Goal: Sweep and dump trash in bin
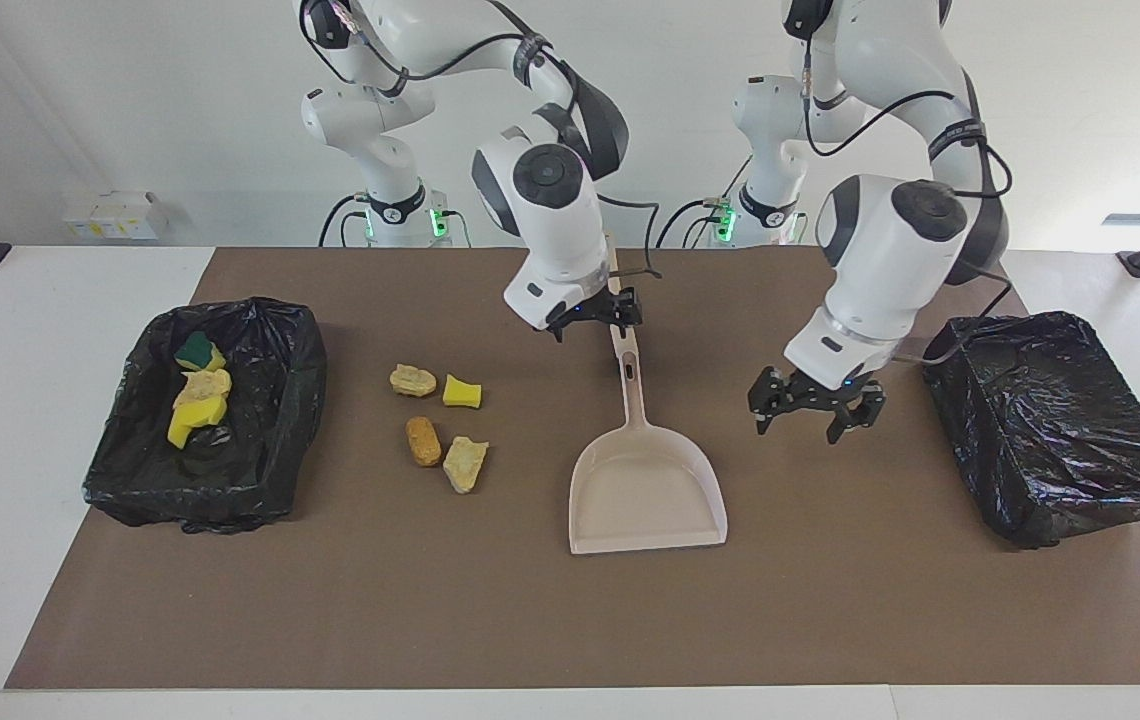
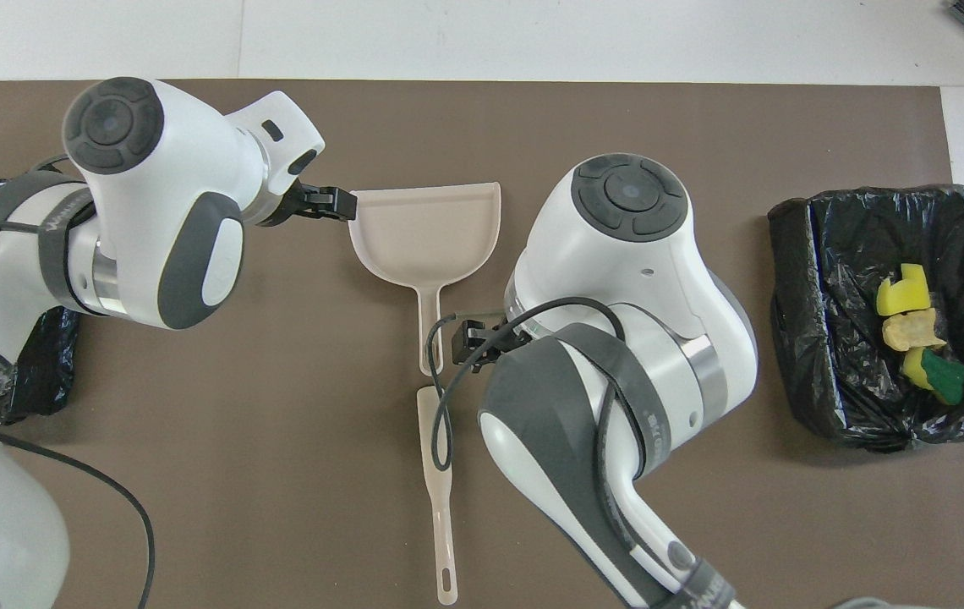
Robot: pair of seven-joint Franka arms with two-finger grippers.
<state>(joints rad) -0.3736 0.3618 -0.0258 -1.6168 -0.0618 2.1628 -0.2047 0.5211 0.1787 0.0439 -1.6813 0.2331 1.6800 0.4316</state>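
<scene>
With three scraps in the bin [image 1: 260, 440] and four [image 1: 437, 425] on the mat beside it, the dustpan [image 1: 647, 490] lies released, right gripper [image 1: 595, 318] spread above its handle, left gripper [image 1: 814, 412] spread just beside it, so next, I judge, comes regripping pan and brush [image 2: 438, 499].

Facing view: high camera across the table, looking toward both arm bases, whole brown mat [image 1: 830, 600] in frame. Overhead view: steeply down from above the robots' end, closer. Shared: dustpan [image 1: 648, 490] [image 2: 431, 233], lined bin [image 1: 260, 440] [image 2: 820, 355] holding scraps, half a turn apart.
</scene>
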